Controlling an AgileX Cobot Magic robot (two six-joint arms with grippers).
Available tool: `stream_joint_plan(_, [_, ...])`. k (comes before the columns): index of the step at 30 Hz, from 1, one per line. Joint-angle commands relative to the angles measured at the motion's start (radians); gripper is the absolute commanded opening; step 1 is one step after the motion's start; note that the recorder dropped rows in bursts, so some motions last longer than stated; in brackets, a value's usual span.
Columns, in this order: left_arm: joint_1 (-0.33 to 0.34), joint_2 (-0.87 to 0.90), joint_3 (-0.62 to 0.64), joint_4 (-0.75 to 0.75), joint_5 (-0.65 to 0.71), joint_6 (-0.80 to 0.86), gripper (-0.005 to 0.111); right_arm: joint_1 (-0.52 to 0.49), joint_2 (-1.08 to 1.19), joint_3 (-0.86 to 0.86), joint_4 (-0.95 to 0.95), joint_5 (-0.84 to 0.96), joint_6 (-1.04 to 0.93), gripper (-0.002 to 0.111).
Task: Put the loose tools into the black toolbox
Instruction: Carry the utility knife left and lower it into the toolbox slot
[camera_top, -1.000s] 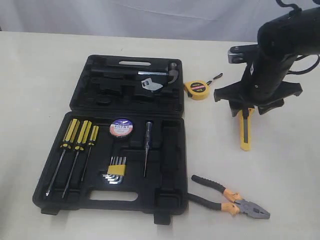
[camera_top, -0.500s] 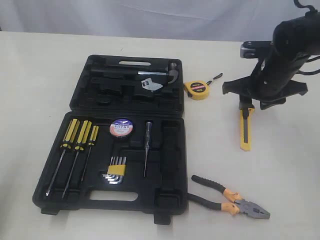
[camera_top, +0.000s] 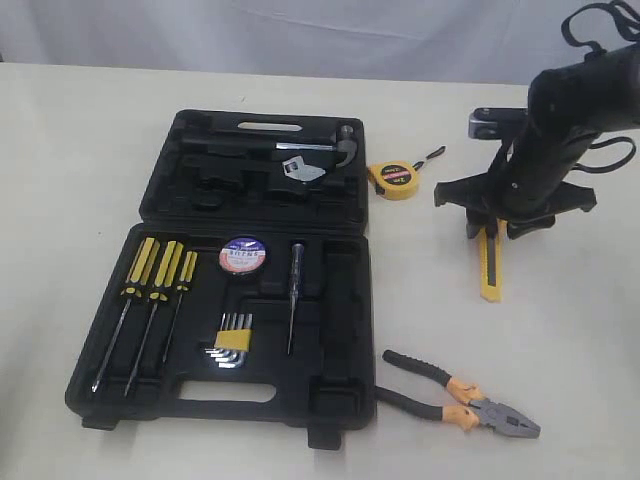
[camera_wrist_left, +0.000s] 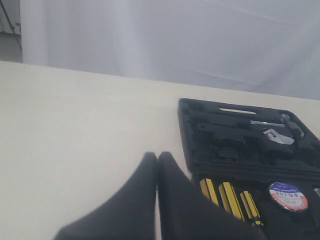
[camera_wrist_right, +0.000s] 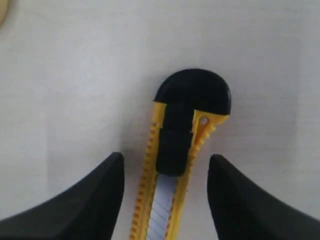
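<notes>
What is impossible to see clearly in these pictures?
Exterior view: right arm hides the far end of the utility knife.
Right wrist view: frame edge cuts off the knife's other end.
Left wrist view: left gripper covers the shafts of the screwdrivers.
Label on the tape roll: too small.

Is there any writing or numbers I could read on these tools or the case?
Label on the tape roll: printed line, too blurred to read.
Red label on the tape measure: too small to read.
No writing shows on the toolbox, utility knife or pliers.
</notes>
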Motion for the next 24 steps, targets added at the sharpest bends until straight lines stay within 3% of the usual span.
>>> stream_joint_plan(1, [-0.006,0.004,-0.005,0.004,0.001,0.000,0.000,-0.007,0.014,0.001,0.002,0.012,-0.005,0.050])
stream_joint_plan(18, [-0.006,0.004,-0.005,0.004,0.001,0.000,0.000,-0.007,0.016,0.003,0.096,0.099,-0.078,0.049])
stream_joint_plan(21, [-0.006,0.004,-0.005,0.004,0.001,0.000,0.000,-0.007,0.016,0.003,0.098,0.124,-0.087,0.039])
stream_joint_plan(22, [-0.006,0.004,-0.005,0.004,0.001,0.000,0.000,-0.007,0.016,0.003,0.098,0.125,-0.087,0.029])
stream_joint_plan(24, [-0.006,0.004,-0.005,0.004,0.001,0.000,0.000,-0.007,0.016,0.003,0.102,0.136,-0.087,0.022])
